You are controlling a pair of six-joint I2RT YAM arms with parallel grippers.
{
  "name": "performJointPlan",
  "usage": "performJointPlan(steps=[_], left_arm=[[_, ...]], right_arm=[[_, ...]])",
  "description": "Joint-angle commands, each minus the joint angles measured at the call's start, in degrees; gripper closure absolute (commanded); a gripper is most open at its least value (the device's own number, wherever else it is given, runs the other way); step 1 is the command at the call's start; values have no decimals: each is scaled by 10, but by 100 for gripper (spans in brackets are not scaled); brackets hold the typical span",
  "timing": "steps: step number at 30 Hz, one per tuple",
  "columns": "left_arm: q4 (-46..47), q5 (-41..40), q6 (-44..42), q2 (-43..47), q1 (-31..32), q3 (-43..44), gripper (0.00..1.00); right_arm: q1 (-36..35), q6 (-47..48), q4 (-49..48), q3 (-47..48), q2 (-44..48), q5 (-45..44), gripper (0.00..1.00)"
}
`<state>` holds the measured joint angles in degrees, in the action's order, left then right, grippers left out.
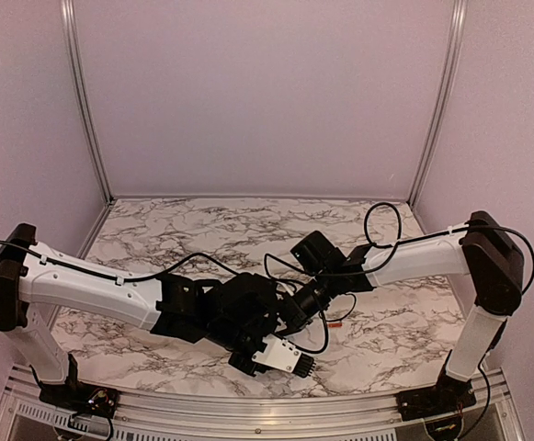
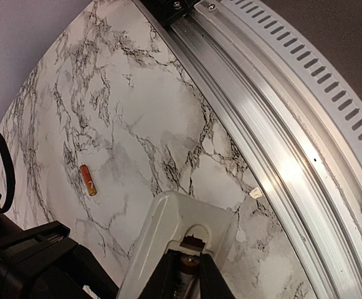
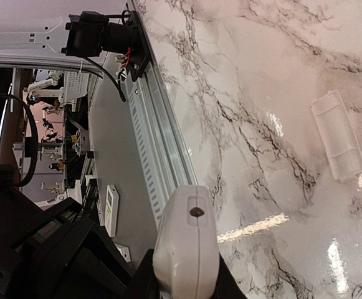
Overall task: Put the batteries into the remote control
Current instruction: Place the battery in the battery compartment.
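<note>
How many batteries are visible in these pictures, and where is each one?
2. The first battery lies loose on the marble table. The second battery sits in the recess of the remote control, between the left gripper's fingers. Others could be hidden from view.

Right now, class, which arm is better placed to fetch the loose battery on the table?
Left, probably. The right hand is clamped on the remote control, steadying it; the left hand is at the recess, with the loose battery in view.

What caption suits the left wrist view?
Left gripper holds a slim battery in the white plastic remote; coppery-orange cylindrical battery lies apart.
</note>
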<state>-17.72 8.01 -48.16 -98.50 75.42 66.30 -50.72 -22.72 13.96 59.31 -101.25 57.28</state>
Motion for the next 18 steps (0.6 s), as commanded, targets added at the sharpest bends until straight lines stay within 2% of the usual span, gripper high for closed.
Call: performJointPlan(steps=[1, 13, 18], left_arm=[[-109, -102, 17, -15, -21, -41, 83], [-94, -93, 21, -4, -27, -48, 78], [-74, -99, 34, 9, -27, -46, 68]], right_arm=[[-9, -38, 25, 0, 15, 107, 100], [-9, -40, 25, 0, 13, 106, 100], [-9, -43, 20, -5, 11, 105, 100]])
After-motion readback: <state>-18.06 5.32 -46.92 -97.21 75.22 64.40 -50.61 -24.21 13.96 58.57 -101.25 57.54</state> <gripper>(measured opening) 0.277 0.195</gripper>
